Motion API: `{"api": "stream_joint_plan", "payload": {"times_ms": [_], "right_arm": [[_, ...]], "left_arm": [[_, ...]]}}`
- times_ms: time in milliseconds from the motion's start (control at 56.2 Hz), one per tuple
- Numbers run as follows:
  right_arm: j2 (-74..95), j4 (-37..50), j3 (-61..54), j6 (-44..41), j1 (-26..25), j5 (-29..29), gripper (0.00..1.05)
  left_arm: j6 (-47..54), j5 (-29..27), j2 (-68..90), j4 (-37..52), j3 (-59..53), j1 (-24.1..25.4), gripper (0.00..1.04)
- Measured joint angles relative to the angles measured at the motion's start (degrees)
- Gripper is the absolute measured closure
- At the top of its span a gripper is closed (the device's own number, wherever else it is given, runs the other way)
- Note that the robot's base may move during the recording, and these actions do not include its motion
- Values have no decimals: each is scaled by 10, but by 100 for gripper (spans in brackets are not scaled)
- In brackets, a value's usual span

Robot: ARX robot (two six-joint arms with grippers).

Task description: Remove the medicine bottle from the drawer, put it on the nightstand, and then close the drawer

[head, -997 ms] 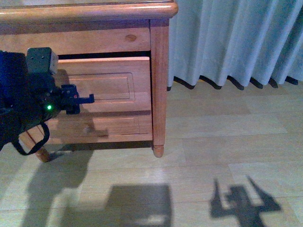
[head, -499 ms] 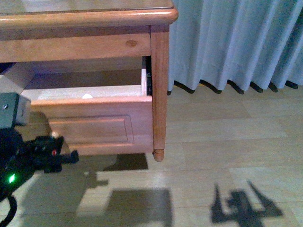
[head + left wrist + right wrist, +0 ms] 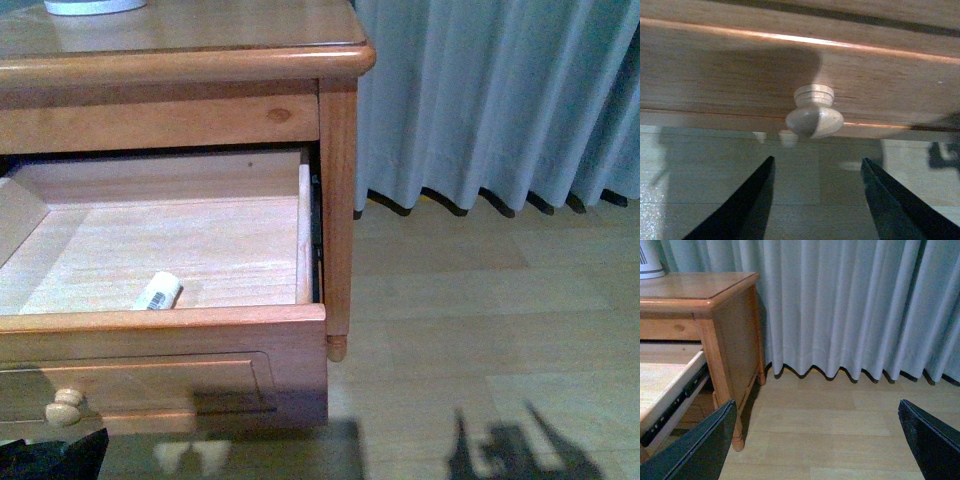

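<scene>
The drawer (image 3: 180, 340) of the nightstand (image 3: 200, 60) is pulled far out, showing its pale wood inside. The medicine bottle (image 3: 158, 291), small and white with a barcode label, lies on its side near the drawer's front wall. The drawer's round pale knob (image 3: 64, 406) shows low at the left. My left gripper (image 3: 817, 167) is open, just off the knob (image 3: 814, 113), not touching it; only a dark bit of that arm shows in the front view (image 3: 55, 460). My right gripper (image 3: 817, 440) is open and empty over the floor, to the right of the nightstand (image 3: 715, 310).
A pale grey curtain (image 3: 500, 100) hangs behind and right of the nightstand. A white appliance base (image 3: 95, 6) stands on the top at the back left. Light wooden floor (image 3: 480, 340) lies to the right.
The drawer has come out much further, from nearly shut to wide open, uncovering the bottle. My left gripper has dropped low and let go of the knob. The view has risen.
</scene>
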Motion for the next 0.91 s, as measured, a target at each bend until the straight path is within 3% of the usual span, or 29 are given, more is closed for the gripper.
{"api": "stream_joint_plan", "payload": {"times_ms": [196,409,588,623,677,730,801,908], "right_arm": [[0,0,0,0,0,0,7],[0,0,0,0,0,0,7],[0,0,0,0,0,0,7],[0,0,0,0,0,0,7],[0,0,0,0,0,0,7],[0,0,0,0,0,0,7],[0,0,0,0,0,0,7],[0,0,0,0,0,2,7]], "left_arm": [[-1,34,-160,-172,0,32,5],[12,121,-470,-502,61,90,6],[1,176,-667,-684,128,93,7],[30,84,-720,-633,108,62,14],[61,-1,-775,-598,89,26,22],[101,-100,-864,-637,81,-25,33],[130,-115,-939,-653,59,-23,51],[141,-78,-959,-654,32,10,70]]}}
